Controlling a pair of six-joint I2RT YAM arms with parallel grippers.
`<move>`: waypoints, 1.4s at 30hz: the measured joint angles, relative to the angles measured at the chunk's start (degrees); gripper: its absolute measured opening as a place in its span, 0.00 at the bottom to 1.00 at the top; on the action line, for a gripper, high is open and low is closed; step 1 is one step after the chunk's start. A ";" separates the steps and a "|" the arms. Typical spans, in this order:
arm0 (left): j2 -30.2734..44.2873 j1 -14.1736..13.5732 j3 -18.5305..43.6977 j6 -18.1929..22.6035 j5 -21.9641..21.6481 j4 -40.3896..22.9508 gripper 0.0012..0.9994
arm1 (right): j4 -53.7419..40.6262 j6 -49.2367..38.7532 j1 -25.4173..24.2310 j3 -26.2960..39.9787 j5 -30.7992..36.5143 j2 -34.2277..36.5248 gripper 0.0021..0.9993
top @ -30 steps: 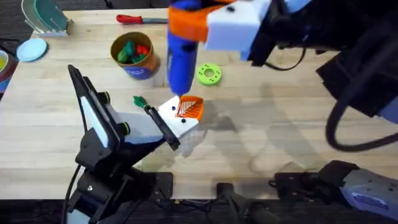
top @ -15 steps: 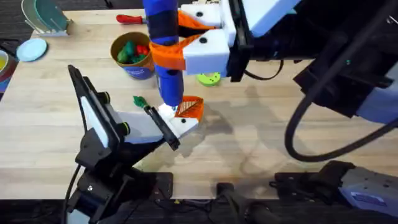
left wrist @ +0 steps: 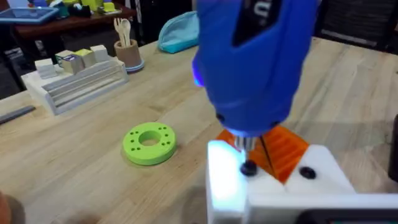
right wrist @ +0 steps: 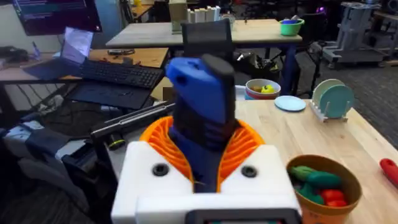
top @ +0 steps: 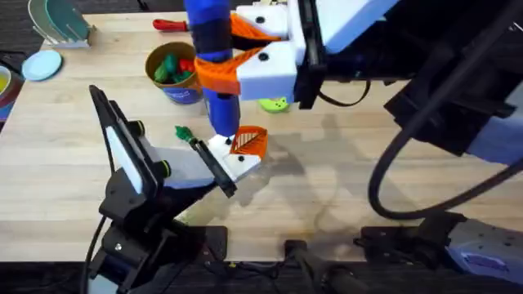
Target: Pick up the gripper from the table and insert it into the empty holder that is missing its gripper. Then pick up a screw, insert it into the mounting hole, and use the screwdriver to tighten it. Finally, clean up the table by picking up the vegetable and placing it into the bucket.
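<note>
The right gripper [top: 225, 69], closed around the thick bright-blue cylindrical screwdriver [top: 214, 65], holds it upright at the frame's centre so its tip meets the screw in the white angular plastic holder [top: 233, 159], beside the small orange wedge-shaped gripper [top: 251, 141].

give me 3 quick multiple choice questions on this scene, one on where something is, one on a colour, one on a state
1. Where does the small green vegetable lie?
A. in the bucket
B. on the table beside the holder
C. on the green ring

2. What colour is the handle of the screwdriver?
A. red
B. blue
C. yellow

3. What is the right gripper doing?
A. hanging open
B. shut on the screwdriver
C. shut on the vegetable

Answers:
1 B: in the overhead view it lies on bare wood next to the holder, apart from the bucket.
2 B: the thick handle is bright blue in every view.
3 B: the right wrist view shows its orange pads clamped round the handle.
</note>
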 joint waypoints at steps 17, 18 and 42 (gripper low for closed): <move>-0.02 0.00 0.00 0.00 0.00 -0.02 0.00 | 0.00 -0.24 1.60 0.00 2.38 0.00 0.14; -0.02 0.00 0.00 0.00 0.00 0.00 0.00 | 0.00 -0.24 1.60 0.00 2.38 0.00 0.14; -0.02 0.00 0.00 0.00 0.00 -0.02 0.00 | -3.89 -0.20 0.09 2.21 -0.22 0.00 0.14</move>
